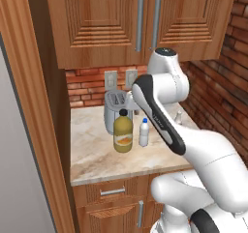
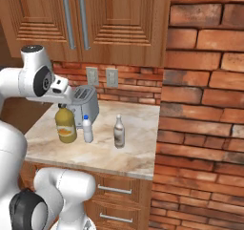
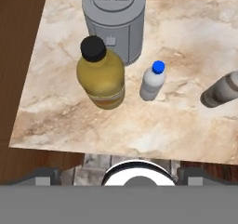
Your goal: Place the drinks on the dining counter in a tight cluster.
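Drinks on small marbled counter [image 3: 186,125], left to right: fat amber juice bottle [image 3: 102,76] before toaster [image 3: 114,18], slim white bottle [image 3: 152,81], grey-brown bottle [image 3: 221,92] cut off at my hand view's edge, gripper [image 3: 125,174] spread wide, holding nothing, fingertips barely visible.

The white arm [image 1: 160,116] is covering most of the grey-brown bottle [image 1: 178,116] in the left base view. At three o'clock in the hand view, the frame edge is cropping that bottle's cap, while the toaster [image 3: 114,18] is running off at twelve o'clock.
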